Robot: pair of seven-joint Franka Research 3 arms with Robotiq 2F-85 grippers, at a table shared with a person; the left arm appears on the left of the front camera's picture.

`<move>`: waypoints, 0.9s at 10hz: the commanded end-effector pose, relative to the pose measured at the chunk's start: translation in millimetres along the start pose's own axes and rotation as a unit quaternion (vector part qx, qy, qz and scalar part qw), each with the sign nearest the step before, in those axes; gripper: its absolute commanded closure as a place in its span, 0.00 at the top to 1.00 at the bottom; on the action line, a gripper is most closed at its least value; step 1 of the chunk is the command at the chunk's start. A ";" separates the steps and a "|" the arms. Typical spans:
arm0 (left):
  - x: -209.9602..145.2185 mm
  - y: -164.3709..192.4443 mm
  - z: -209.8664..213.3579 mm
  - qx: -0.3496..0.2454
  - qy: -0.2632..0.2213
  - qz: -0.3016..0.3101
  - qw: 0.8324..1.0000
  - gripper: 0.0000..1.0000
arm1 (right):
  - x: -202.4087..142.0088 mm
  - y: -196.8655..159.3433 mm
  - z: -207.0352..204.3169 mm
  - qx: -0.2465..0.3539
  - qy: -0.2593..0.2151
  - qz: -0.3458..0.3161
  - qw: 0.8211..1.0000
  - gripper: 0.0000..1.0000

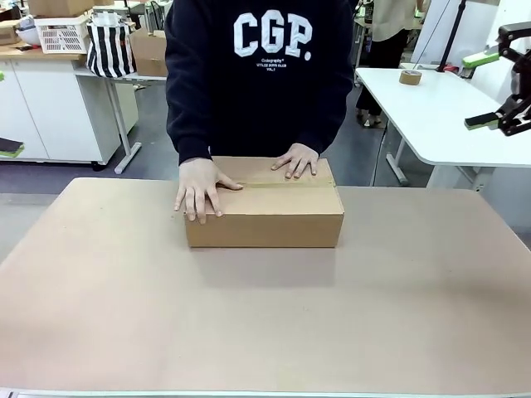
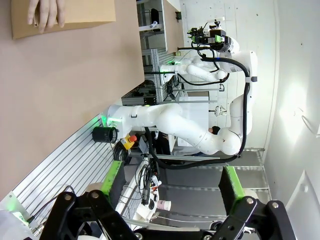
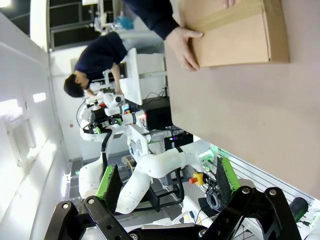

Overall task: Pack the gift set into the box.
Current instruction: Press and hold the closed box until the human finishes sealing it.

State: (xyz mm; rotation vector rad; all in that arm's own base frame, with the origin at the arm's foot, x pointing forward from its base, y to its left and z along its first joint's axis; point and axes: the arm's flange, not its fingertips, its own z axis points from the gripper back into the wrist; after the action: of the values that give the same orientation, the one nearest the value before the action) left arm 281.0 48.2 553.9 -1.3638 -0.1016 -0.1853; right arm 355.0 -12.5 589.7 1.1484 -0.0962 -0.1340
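Note:
The box sits closed on the far middle of the brown table, with brown tape along its top seam. The person's two hands press flat on its lid. The gift set is hidden. My right gripper hangs open high at the right edge, well clear of the box. In the right wrist view my right gripper is open and empty, and the box and a hand are far off. My left gripper is open too, with the box far off at the top left.
A white side table with a roll of tape stands at the back right. A white basket and a striped bag stand at the back left. Bare table surface lies in front of the box.

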 end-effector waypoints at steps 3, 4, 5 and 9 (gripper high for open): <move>-0.9 -0.6 -3.5 -0.012 -0.002 -0.007 1.000 1.00 | 0.7 4.2 -0.6 0.012 -0.001 -0.003 1.000 1.00; -0.9 -0.6 -3.5 -0.012 -0.002 -0.007 1.000 1.00 | 0.7 4.2 -0.6 0.012 -0.001 -0.003 1.000 1.00; -0.9 -0.6 -3.5 -0.012 -0.002 -0.007 1.000 1.00 | 0.7 4.2 -0.6 0.012 -0.001 -0.003 1.000 1.00; -0.9 -0.6 -3.5 -0.012 -0.002 -0.007 1.000 1.00 | 0.7 4.2 -0.6 0.012 -0.001 -0.003 1.000 1.00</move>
State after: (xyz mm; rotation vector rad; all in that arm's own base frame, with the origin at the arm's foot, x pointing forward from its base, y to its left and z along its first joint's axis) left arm 280.9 48.3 553.9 -1.3642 -0.1014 -0.1853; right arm 355.0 -12.5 589.7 1.1484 -0.0962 -0.1340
